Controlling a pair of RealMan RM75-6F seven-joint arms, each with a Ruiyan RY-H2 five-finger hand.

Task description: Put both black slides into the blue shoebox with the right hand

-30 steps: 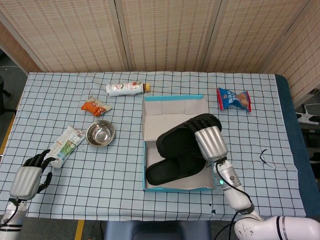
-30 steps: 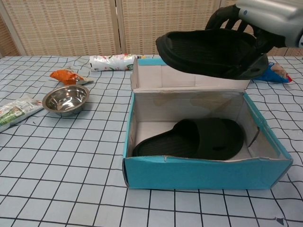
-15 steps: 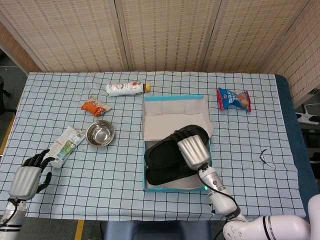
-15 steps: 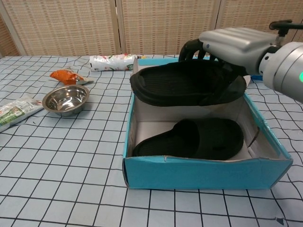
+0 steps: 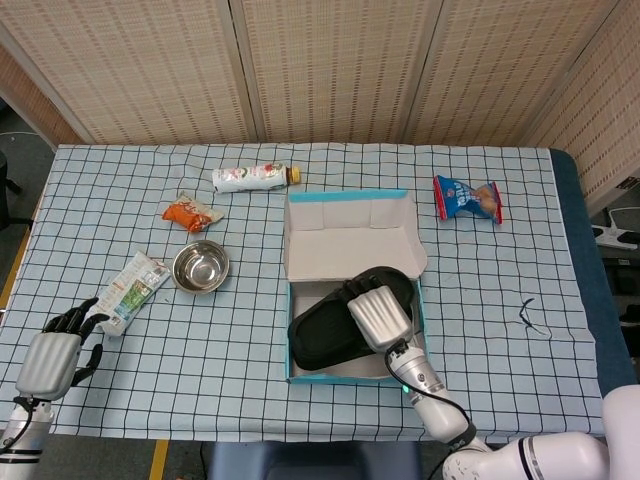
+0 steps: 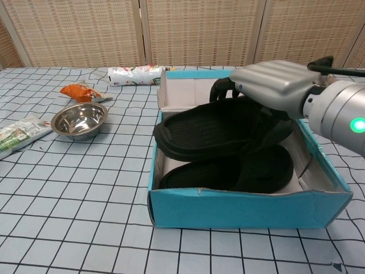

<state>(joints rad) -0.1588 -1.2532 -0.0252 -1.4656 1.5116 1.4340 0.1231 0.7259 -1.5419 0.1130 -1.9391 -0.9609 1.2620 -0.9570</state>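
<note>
The blue shoebox (image 5: 303, 378) (image 6: 245, 209) stands open at the table's middle, its lid (image 5: 345, 235) lying back. One black slide (image 6: 251, 170) lies flat on the box floor. My right hand (image 5: 380, 316) (image 6: 272, 85) grips the second black slide (image 5: 325, 336) (image 6: 214, 128) from above and holds it at about the box rim, just over the first one, its heel at the left wall. My left hand (image 5: 55, 354) rests at the table's near left edge, fingers curled, holding nothing.
A steel bowl (image 5: 200, 266) (image 6: 79, 119), an orange snack packet (image 5: 189, 212), a green-white packet (image 5: 131, 286) and a lying bottle (image 5: 254, 177) sit left of the box. A blue-red snack bag (image 5: 467, 198) lies at the back right.
My right hand has lowered the second slide from above the box rim down to about the rim and shifted it left, close over the first slide. The left hand stayed still.
</note>
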